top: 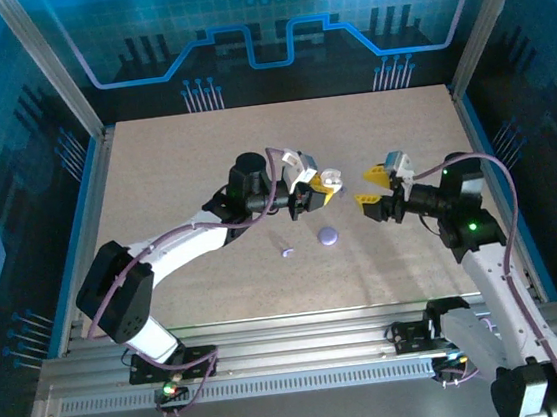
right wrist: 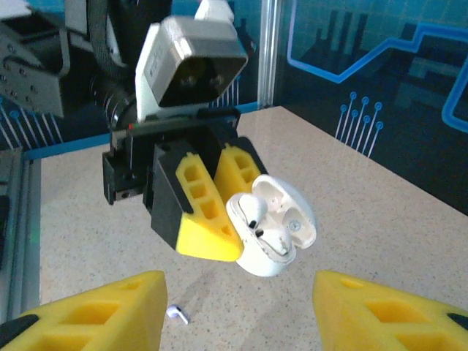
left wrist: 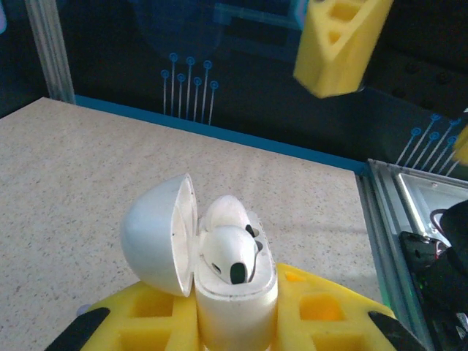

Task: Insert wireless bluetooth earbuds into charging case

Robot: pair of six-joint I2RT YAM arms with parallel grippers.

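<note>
Two left fingers (right wrist: 199,213) clench the open charging case (right wrist: 276,228) between them; right fingers (right wrist: 95,311) released nearby.

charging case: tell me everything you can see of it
The charging case is a small, glossy white plastic pebble. It is held up off the table, its base pinched between the yellow fingers of the left gripper. It is open, with the domed lid swung aside on its hinge and the opening facing away from the gripper. Two white earbuds sit inside. Nothing else touches it.
</note>
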